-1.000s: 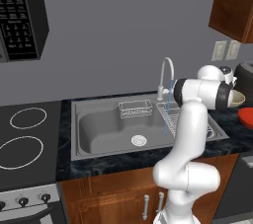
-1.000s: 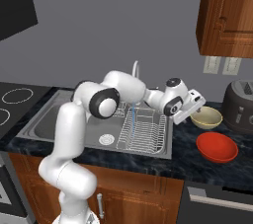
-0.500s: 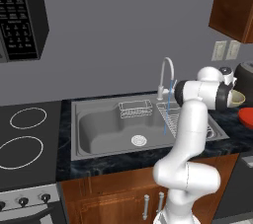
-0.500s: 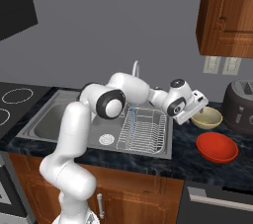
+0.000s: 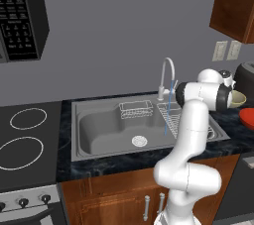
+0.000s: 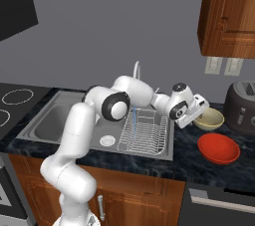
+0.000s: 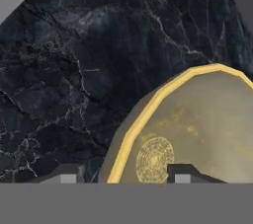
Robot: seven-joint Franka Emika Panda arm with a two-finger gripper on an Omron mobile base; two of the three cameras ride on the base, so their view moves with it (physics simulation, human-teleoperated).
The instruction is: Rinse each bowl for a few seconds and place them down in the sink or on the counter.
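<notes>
Step 1 — grasping tan bowl (image 7: 197, 124): hand (image 7: 123, 173) straddles its 9 o'clock rim, not yet clamped; next — close, lift.

Two bowls (image 6: 209, 119) on counter (image 6: 199, 168) right of sink (image 6: 89, 125); pincer (image 6: 195, 117) at rear bowl's rim.

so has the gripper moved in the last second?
Yes. In the right base view the gripper has shifted right and slightly down toward the tan bowl, closing the gap while the toaster stays put.
</notes>
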